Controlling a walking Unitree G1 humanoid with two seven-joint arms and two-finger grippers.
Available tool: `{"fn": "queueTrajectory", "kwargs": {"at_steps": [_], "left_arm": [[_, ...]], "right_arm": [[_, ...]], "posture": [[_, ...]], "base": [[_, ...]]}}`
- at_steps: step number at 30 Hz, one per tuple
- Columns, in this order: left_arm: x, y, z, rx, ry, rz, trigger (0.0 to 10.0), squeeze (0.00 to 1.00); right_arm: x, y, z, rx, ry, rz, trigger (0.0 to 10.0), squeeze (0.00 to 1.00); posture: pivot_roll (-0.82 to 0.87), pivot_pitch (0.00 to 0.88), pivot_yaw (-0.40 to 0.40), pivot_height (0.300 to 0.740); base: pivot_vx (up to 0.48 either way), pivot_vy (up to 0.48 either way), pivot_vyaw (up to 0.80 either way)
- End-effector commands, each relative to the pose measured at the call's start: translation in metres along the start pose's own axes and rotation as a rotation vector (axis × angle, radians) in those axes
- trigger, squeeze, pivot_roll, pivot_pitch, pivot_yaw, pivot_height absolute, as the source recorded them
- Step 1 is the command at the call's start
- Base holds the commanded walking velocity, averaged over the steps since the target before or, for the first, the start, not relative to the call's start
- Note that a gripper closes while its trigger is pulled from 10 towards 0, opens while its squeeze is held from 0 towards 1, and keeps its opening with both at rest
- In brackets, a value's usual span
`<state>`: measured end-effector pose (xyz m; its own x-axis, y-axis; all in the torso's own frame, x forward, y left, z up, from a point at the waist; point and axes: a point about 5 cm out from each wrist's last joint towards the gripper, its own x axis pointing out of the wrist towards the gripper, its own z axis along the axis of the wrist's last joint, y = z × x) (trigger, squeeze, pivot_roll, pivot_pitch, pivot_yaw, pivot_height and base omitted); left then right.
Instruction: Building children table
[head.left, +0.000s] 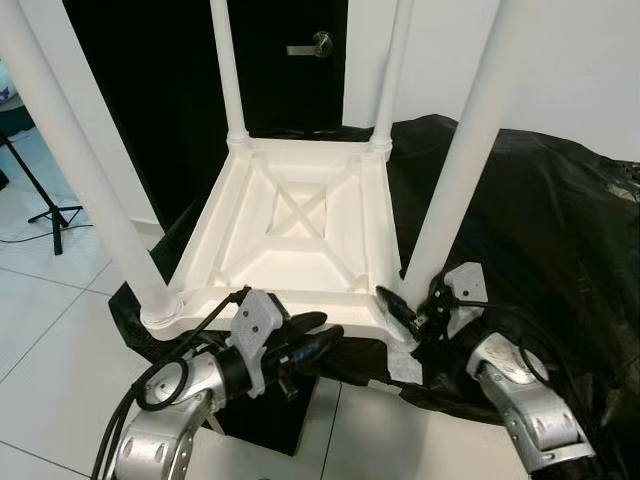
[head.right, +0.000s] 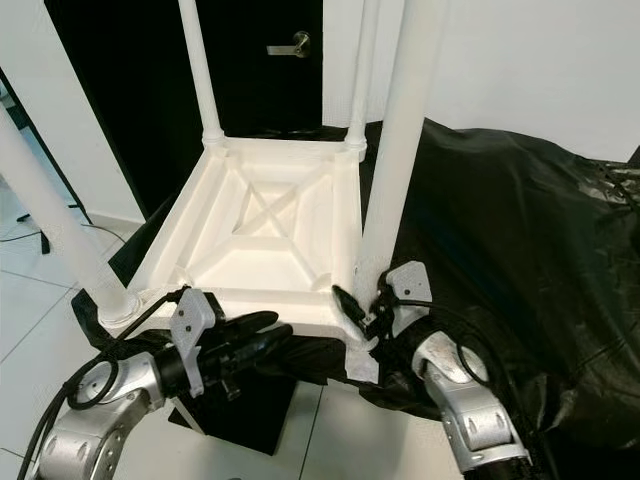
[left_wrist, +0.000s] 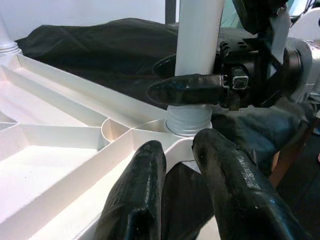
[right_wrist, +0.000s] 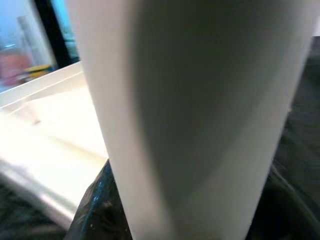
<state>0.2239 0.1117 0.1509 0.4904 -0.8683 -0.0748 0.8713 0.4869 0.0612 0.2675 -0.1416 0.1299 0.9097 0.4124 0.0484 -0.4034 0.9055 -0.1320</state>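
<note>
Nearest to where I stand are the two silver arms, reaching up to the near edge of the upturned table top (head.left: 300, 235), which lies underside up on a black-draped surface (head.left: 560, 230) with all four white legs standing in its corner sockets. Right gripper (head.left: 420, 305) has its black fingers closed around the base of the near right leg (head.left: 470, 150), just above the socket; its wrist camera is pressed up against that white tube. Left gripper (head.left: 305, 335) sits just beside it, along the near rim, fingers slightly apart and holding nothing, their tips pointing at the same socket (from its own wrist camera you can see the ribbed collar (left_wrist: 187, 120) of the leg seated in the corner, the right gripper's finger wrapped across it).

My guess is this is the final leg being seated or tightened. Next would be twisting or pressing that leg fully home while the free gripper steadies the rim beside it, since the top looks light and could slide on the slick black cover. After that, the table needs turning onto its feet
</note>
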Motion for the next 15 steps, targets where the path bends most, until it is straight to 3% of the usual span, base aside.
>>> {"fn": "queueTrajectory", "kwargs": {"at_steps": [1, 3, 6, 12, 13, 15], "left_arm": [[0.002, 0.001, -0.002, -0.019, 0.008, 0.029, 10.0, 0.00], [0.004, 0.001, -0.002, -0.029, 0.002, 0.032, 10.0, 0.00], [0.009, -0.001, -0.002, -0.022, -0.004, 0.034, 10.0, 0.00], [0.012, -0.003, -0.002, -0.020, -0.003, 0.034, 10.0, 0.00], [0.014, -0.003, -0.002, -0.016, -0.002, 0.036, 10.0, 0.00], [0.014, -0.003, -0.002, -0.016, -0.002, 0.036, 10.0, 0.00]], "right_arm": [[-0.008, -0.013, -0.011, -0.034, 0.072, -0.149, 0.0, 0.00], [-0.009, -0.012, -0.012, -0.022, 0.079, -0.202, 0.0, 0.00], [-0.009, -0.005, -0.018, 0.001, 0.110, -0.379, 0.0, 0.00], [-0.006, 0.001, -0.018, 0.015, 0.111, -0.463, 0.0, 0.00], [-0.005, 0.003, -0.017, 0.024, 0.104, -0.481, 4.7, 0.00], [-0.005, 0.003, -0.017, 0.024, 0.104, -0.481, 4.7, 0.00]], "posture": [[0.00, 0.000, 0.023, 0.740], [0.00, 0.000, 0.023, 0.740], [-0.01, 0.000, 0.026, 0.740], [-0.01, 0.000, 0.025, 0.740], [-0.01, 0.000, 0.023, 0.740], [-0.01, 0.000, 0.023, 0.740]], "base": [[0.000, 0.000, 0.00], [0.000, 0.000, 0.00], [0.000, 0.000, 0.00], [0.000, 0.000, 0.00], [0.000, 0.000, 0.00], [0.000, 0.000, 0.00]]}}
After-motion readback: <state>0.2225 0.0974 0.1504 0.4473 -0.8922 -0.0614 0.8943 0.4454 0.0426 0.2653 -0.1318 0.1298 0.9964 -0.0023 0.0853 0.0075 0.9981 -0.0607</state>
